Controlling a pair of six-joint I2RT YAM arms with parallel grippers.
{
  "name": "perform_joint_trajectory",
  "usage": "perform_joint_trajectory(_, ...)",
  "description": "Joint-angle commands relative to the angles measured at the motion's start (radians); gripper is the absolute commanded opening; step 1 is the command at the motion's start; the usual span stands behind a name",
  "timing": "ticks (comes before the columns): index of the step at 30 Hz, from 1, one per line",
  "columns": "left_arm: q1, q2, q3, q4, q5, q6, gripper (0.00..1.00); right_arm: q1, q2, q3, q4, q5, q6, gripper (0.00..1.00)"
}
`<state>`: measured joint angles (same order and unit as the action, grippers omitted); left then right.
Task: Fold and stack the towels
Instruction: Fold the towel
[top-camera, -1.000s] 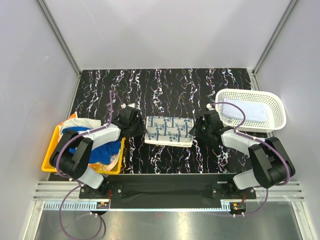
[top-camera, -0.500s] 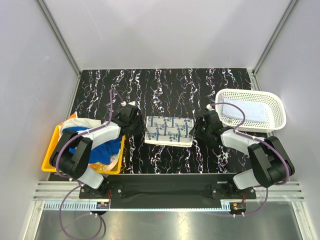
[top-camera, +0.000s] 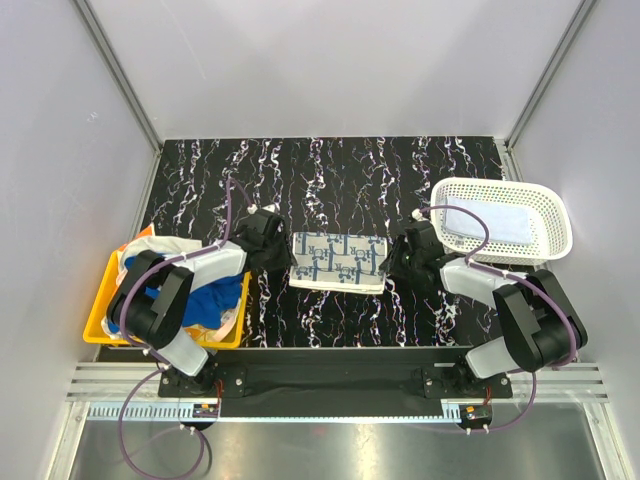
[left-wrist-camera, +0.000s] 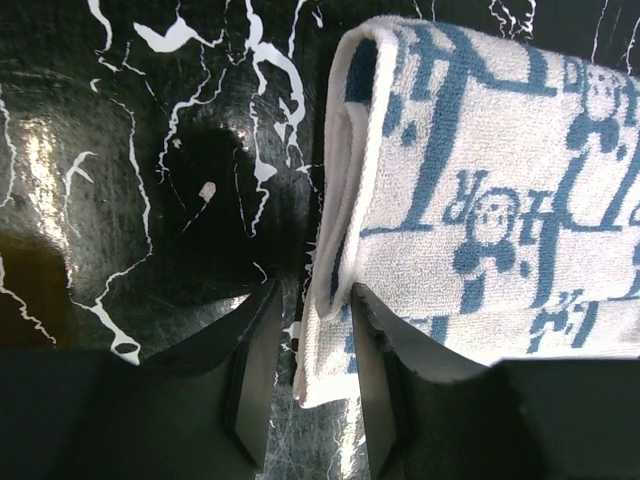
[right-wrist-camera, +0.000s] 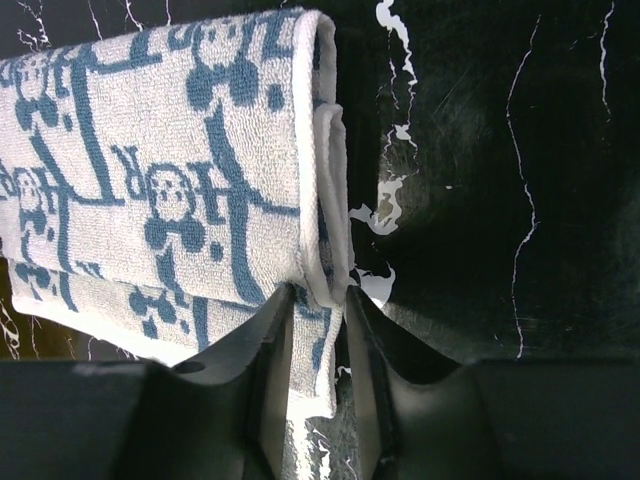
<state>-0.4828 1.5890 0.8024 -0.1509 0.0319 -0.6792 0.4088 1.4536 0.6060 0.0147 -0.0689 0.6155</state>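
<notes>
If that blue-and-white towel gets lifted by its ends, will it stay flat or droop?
Probably floppy: the patterned towel is soft looped cloth, so its middle would likely sag between the left end effector and right end effector. Its folded layers look loose at the ends, so they may slip apart. Likely light too.

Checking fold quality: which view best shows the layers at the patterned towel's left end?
Left wrist: the patterned towel sits close, its end layers distinct. Right wrist shows the opposite end; top external, only outline.
</notes>
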Motion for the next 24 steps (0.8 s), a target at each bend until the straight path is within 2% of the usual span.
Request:
perform_joint_trajectory(1, -0.007, 0.005, 0.041, 0.056, 0.02, -0.003, 0.35, 0.015, 0.007, 0.034, 0.041, 0.007, 0.009, 0.33)
perform_joint_trajectory(5, -0.008, 0.006, 0.049, 0.054, 0.019, -0.006, 0.28, 0.016, 0.005, 0.04, 0.034, 0.009, 0.007, 0.29)
perform_joint_trajectory(9, -0.008, 0.009, 0.058, 0.05, 0.02, -0.005, 0.23, 0.016, 0.001, 0.051, 0.022, 0.008, 0.007, 0.16)
perform_joint_trajectory(12, -0.007, 0.012, 0.064, 0.048, 0.025, -0.003, 0.16, 0.016, -0.002, 0.06, 0.011, 0.007, 0.003, 0.11)
perform_joint_trajectory(19, -0.008, 0.008, 0.086, 0.033, 0.034, 0.001, 0.01, 0.016, -0.01, 0.075, -0.007, 0.001, -0.002, 0.02)
perform_joint_trajectory(24, -0.01, -0.011, 0.129, -0.015, 0.036, 0.013, 0.0, 0.016, -0.036, 0.086, -0.048, 0.007, -0.01, 0.0)
